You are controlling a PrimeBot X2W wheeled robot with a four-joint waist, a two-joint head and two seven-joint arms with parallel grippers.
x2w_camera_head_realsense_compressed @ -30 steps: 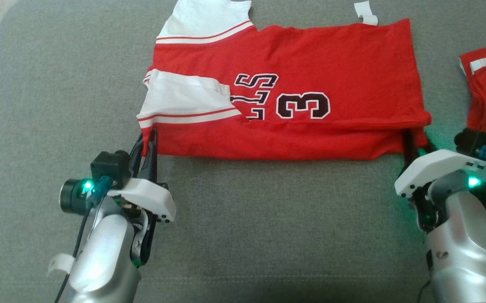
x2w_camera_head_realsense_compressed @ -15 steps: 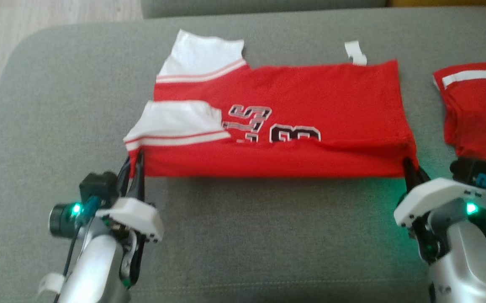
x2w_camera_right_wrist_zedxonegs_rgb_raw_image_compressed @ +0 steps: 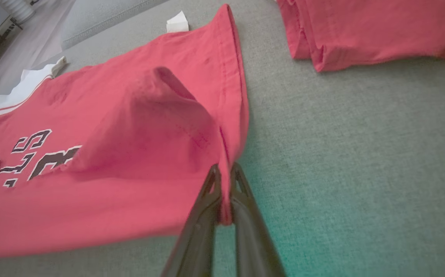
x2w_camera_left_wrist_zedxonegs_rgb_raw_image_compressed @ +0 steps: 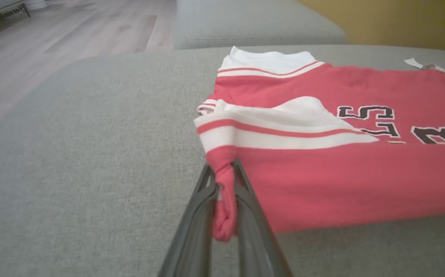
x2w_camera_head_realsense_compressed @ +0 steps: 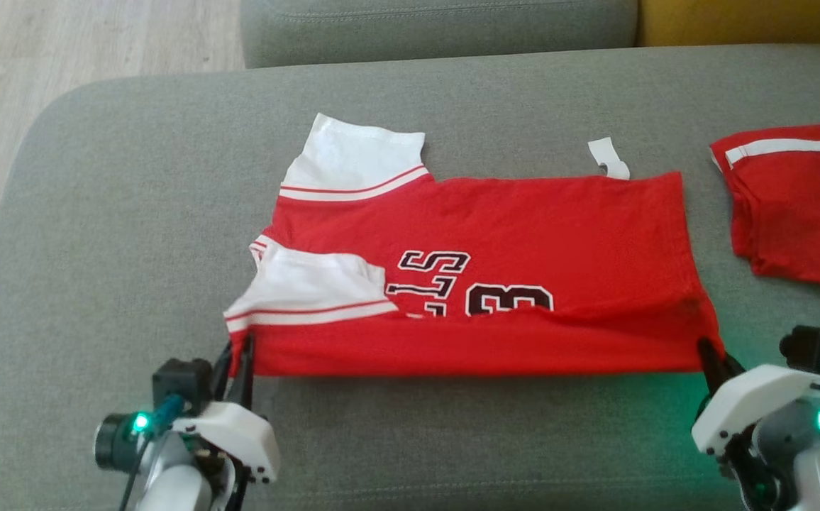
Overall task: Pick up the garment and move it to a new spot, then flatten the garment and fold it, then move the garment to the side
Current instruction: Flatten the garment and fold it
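Reaching up from the head view's lower left, the left jaws gripped a near corner of the garment (x2w_camera_head_realsense_compressed: pixel 523 234); the right jaws, lower right, pinched the other. It lay mid-frame on the grey sofa (x2w_camera_head_realsense_compressed: pixel 98 213).

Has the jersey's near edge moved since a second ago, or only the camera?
Yes. The near edge of the jersey has shifted away from the robot: it now covers the lower half of the printed 3, which was fully visible before.

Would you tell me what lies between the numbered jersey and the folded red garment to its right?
Bare grey cushion separates jersey from garment, in the head view.
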